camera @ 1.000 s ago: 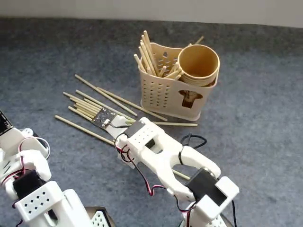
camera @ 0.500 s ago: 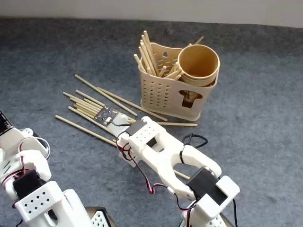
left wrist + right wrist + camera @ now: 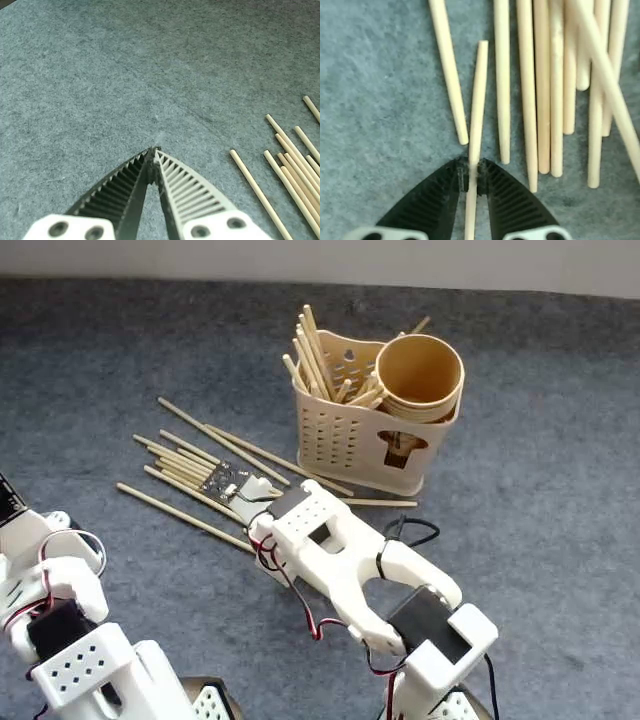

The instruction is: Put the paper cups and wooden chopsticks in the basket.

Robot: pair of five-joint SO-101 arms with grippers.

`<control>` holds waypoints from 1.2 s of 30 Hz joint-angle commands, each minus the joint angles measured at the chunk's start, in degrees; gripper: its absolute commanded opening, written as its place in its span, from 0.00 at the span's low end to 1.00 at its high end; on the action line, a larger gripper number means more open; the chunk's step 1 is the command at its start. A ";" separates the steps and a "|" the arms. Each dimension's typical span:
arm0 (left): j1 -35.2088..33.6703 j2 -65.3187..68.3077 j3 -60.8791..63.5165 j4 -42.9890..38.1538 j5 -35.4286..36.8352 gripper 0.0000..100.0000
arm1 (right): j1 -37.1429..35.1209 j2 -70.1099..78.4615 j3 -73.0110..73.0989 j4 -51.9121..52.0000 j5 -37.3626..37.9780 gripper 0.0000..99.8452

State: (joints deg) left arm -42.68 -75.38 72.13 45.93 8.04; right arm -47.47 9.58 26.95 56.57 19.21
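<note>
The right arm (image 3: 340, 550) lies stretched out low over the grey carpet (image 3: 120, 360), reaching from the near edge toward the pile of loose chopsticks (image 3: 185, 465). The right gripper (image 3: 472, 176) points into that pile with its jaws clenched on a single chopstick (image 3: 479, 95), pinched near one end and lying flat among the others. The left arm (image 3: 60, 630) sits folded back at the near corner, well apart from the pile. The left gripper (image 3: 154, 151) hangs well above bare carpet, its jaws pressed together with nothing between them. There is one basket (image 3: 345, 435), standing upright beyond the pile. It holds a stack of nested cups (image 3: 420, 375), whose rims are too close to count, and a bundle of upright chopsticks (image 3: 312, 350), about eight. Roughly a dozen chopsticks lie on the carpet, most side by side, with a few crossing toward the basket's foot.
</note>
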 commanded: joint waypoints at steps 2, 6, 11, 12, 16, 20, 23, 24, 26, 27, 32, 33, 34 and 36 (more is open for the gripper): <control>1.54 -0.66 -0.31 -1.05 0.09 0.01 | 0.13 -7.43 -0.13 4.62 1.41 0.01; 1.54 -0.66 -0.31 -1.05 0.09 0.01 | 0.22 -13.32 0.22 4.97 1.32 0.01; 1.54 -0.66 -0.31 -1.05 0.09 0.01 | 0.22 -20.00 4.26 4.53 1.32 0.01; 1.54 -0.66 -0.31 -1.05 0.09 0.01 | 0.22 -21.67 4.97 4.53 1.32 0.01; 1.54 -0.66 -0.31 -1.05 0.09 0.01 | 0.22 -29.58 6.81 4.70 1.23 0.01; 1.54 -0.66 -0.31 -1.05 0.09 0.01 | 0.22 -37.76 9.01 4.53 -2.99 0.01; 1.54 -0.66 -0.31 -1.05 0.09 0.01 | 0.22 -43.12 9.36 4.44 -8.97 0.01; 1.54 -0.66 -0.31 -1.05 0.09 0.01 | 0.22 -44.88 9.36 4.44 -10.37 0.01; 1.54 -0.66 -0.31 -1.05 0.09 0.01 | 0.40 -48.13 9.36 4.44 -12.13 0.01; 1.54 -0.66 -0.31 -1.05 0.09 0.01 | 0.84 -49.63 9.36 4.44 -12.66 0.01; 1.54 -0.66 -0.31 -1.05 0.09 0.01 | 5.76 -56.57 8.92 4.44 -16.44 0.01; 1.54 -0.66 -0.31 -1.05 0.09 0.01 | 6.99 -57.89 8.92 4.26 -17.23 0.01; 1.54 -0.66 -0.31 -1.05 0.09 0.01 | 8.40 -59.30 9.01 3.30 -17.85 0.01; 1.54 -0.66 -0.31 -1.05 0.09 0.01 | 10.59 -62.29 9.36 0.40 -18.81 0.01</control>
State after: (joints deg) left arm -42.68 -75.38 72.13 45.93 8.04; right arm -41.58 -46.15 36.88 61.05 2.59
